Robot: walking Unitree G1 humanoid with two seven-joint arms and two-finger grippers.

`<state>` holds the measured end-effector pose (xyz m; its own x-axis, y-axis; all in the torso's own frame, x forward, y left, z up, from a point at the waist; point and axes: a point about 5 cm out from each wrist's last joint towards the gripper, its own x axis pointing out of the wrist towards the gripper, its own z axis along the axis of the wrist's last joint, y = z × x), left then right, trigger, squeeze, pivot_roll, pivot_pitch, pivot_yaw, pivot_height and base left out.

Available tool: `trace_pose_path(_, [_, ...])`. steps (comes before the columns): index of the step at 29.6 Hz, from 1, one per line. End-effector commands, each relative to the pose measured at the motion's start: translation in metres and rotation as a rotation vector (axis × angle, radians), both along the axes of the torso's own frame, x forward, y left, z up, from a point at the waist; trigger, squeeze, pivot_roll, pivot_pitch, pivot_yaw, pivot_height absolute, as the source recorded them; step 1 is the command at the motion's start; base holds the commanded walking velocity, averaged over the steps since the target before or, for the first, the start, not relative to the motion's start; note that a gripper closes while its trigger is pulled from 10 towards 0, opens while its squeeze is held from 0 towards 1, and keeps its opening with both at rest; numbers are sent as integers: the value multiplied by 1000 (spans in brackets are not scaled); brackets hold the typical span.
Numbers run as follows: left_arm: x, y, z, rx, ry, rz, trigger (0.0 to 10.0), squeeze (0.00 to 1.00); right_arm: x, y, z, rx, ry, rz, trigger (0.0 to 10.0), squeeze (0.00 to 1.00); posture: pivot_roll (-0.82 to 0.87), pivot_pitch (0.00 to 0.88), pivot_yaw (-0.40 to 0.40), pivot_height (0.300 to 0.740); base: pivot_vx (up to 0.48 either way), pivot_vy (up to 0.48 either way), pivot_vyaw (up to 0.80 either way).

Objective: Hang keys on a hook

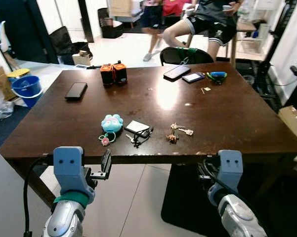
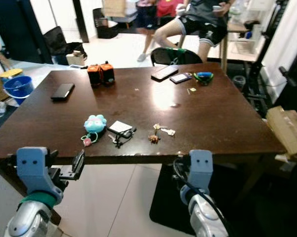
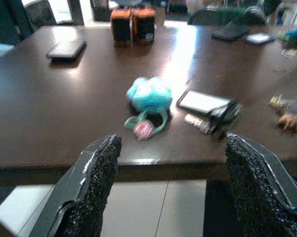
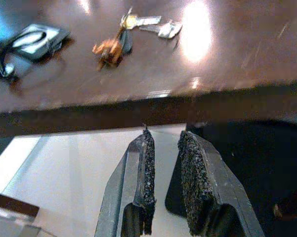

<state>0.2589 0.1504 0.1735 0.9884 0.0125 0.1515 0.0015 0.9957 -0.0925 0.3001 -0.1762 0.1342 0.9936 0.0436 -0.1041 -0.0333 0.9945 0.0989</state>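
Observation:
A bunch of keys [image 1: 178,132] with a small brown charm lies on the dark wooden table [image 1: 227,113] near its front edge; it is also in the right wrist view [image 4: 133,29]. To its left lie a black card holder with keys [image 1: 138,129] and a teal plush keychain [image 1: 111,124]. My left gripper [image 3: 170,140] is open, held above and in front of the table edge, facing the plush. My right gripper [image 4: 164,136] is shut with nothing in it, below the table edge in front of the keys.
Further back on the table are a black phone [image 1: 76,90], two orange-and-black objects [image 1: 113,73], another phone [image 1: 177,72] and a card [image 1: 193,77]. A chair [image 1: 186,55] and people [image 1: 207,24] are behind it. A blue bucket [image 1: 26,90] stands left, a cardboard box [image 1: 294,123] right.

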Motion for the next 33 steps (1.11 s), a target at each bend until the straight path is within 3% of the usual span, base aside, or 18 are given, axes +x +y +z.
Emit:
trace_pose_path(1, [-3,5,-4,16,17,15,10000,0,-2,4,-6,18,27,13,10000,0,-209,114,133,740,0,0,0])
trace_pose_path(12, [-2,8,-7,27,49,27,10000,0,-2,4,-6,21,28,12,10000,0,-209,114,133,740,0,0,0])
trace_pose_path(17, [-3,12,-24,94,125,55,10000,0,-3,4,-6,22,30,9,10000,0,-203,118,136,740,0,0,0])
trace_pose_path(25, [-5,9,-29,78,143,82,10000,0,-1,2,-8,8,48,34,10000,0,-200,109,68,740,0,0,0])
trace_pose_path(33, [-4,7,-30,82,144,80,10000,0,1,-1,-8,-10,51,36,10000,0,-201,108,66,740,0,0,0])
